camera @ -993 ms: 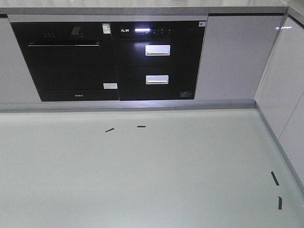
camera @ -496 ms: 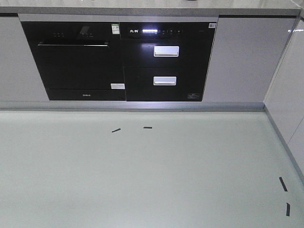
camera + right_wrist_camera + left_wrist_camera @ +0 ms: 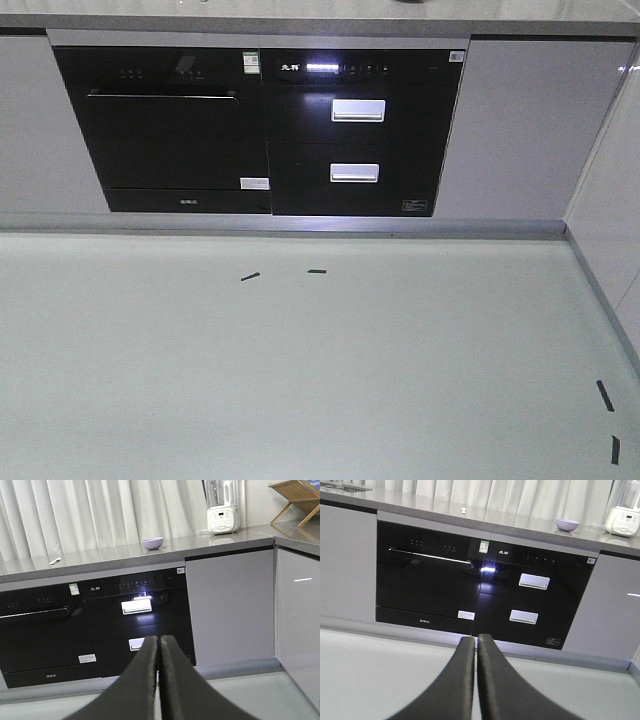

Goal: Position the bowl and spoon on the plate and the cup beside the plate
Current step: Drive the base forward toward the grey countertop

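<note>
- The front view is dimly and evenly lit; a greenish-grey cast is given to the floor [image 3: 300,380], and no hard shadows are thrown.
- The display strip [image 3: 322,67] on the black appliance [image 3: 360,140] is blown out to white, and a flare is spread around it in the left wrist view.
- A thin glare streak is carried by the glossy cabinet door [image 3: 300,610].
- The curtains [image 3: 75,515] are brightly lit in the right wrist view.

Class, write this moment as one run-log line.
left claw: shut, empty | right claw: shut, empty | bowl: countertop | spoon: countertop, apart from bowl | plate, cup: not in view
</note>
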You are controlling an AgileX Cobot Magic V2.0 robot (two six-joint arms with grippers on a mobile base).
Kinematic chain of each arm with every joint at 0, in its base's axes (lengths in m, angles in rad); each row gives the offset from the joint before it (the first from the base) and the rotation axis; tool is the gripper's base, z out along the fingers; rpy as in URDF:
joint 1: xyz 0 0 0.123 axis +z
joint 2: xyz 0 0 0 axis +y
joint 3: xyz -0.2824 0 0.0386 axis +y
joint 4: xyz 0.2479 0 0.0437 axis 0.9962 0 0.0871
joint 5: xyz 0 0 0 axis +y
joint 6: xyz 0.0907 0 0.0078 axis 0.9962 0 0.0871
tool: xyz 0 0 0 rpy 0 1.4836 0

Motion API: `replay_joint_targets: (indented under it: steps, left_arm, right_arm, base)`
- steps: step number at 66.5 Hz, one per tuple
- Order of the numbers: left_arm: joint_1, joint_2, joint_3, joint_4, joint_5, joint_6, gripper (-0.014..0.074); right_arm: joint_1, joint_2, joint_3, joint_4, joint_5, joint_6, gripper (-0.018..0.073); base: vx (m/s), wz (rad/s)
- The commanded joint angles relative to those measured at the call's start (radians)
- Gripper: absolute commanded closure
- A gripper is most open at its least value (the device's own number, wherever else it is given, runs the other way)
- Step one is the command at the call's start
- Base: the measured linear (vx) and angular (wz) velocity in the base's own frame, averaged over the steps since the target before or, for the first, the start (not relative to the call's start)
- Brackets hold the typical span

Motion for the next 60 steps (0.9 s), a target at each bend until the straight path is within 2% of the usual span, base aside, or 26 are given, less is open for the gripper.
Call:
replay_joint_targets:
  steps: [1, 60]
  left_arm:
    - [0.0, -0.015, 0.026, -0.001, -0.071, -0.009, 0.0603]
    - [0.0, -0.015, 0.026, -0.001, -0.071, -0.009, 0.0603]
  right_arm:
    - [-0.006, -0.009, 0.008, -0.009, -0.072, -0.007, 0.0564]
    - [-0.006, -0.009, 0.008, -0.009, -0.071, -0.007, 0.0564]
  base:
    - [0.03, 0.03]
    - [0.06, 0.0]
